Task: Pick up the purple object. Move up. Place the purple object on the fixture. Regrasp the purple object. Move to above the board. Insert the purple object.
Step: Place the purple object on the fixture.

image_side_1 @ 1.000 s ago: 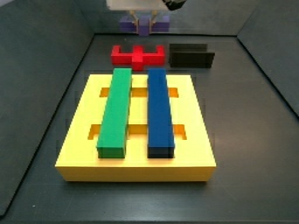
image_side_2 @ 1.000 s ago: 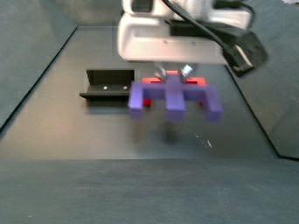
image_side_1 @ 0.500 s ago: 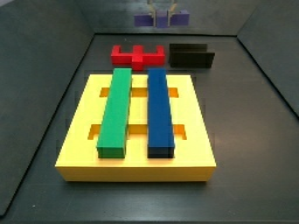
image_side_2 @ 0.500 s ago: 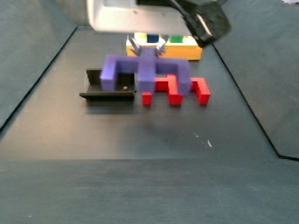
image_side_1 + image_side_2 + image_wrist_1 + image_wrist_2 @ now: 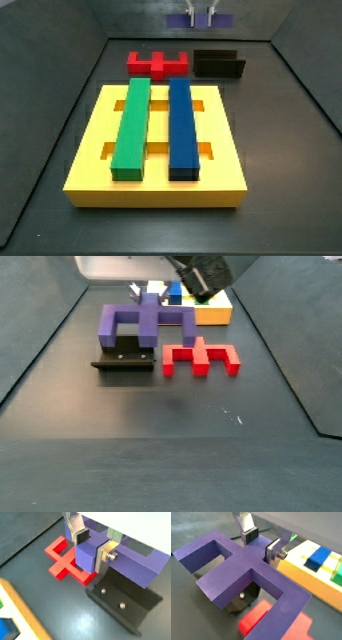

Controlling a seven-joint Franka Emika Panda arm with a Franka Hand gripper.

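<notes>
Hand (image 5: 91, 546) clamped on the centre tab of the purple object (image 5: 127, 559), carried in the air just above the fixture (image 5: 123, 358) and clear of the floor. Beside the fixture, the red notched block (image 5: 199, 359). Farther off, the yellow board (image 5: 158, 150) bearing green bar (image 5: 130, 126) and blue bar (image 5: 182, 125).

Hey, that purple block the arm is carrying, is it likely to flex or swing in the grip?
Probably rigid: the purple object keeps crisp, straight edges. The gripper, above the fixture, pinches only its centre tab, so its wide arms might pivot if bumped. Its smooth faces look possibly slippery.
</notes>
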